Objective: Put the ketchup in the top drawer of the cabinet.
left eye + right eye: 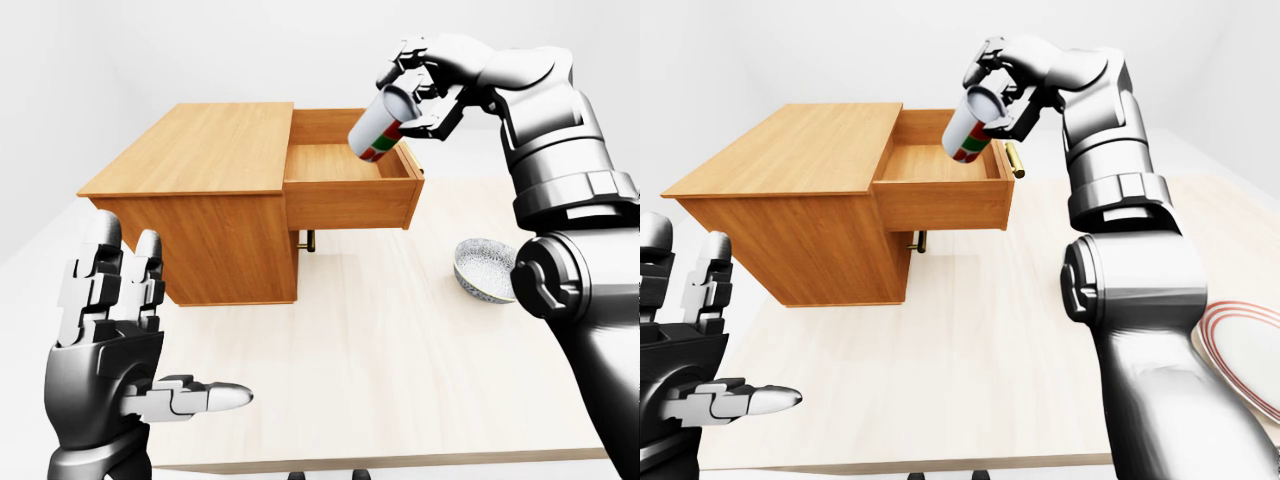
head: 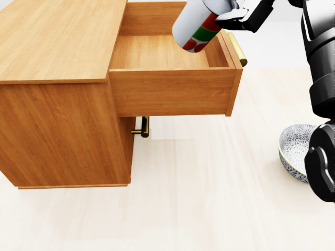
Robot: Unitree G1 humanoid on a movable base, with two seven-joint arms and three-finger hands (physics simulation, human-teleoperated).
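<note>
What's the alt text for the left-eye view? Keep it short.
The robot's right hand holds a tilted ketchup bottle over the open top drawer of a wooden cabinet on a pale table. The left hand hangs open at lower left, and a patterned bowl sits right of the cabinet.

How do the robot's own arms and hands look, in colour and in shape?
Both arms are glossy dark grey and silver metal, built of rounded segments with ringed joints. The right hand and left hand each have blocky, jointed fingers. No cables, sleeves or markings show.
</note>
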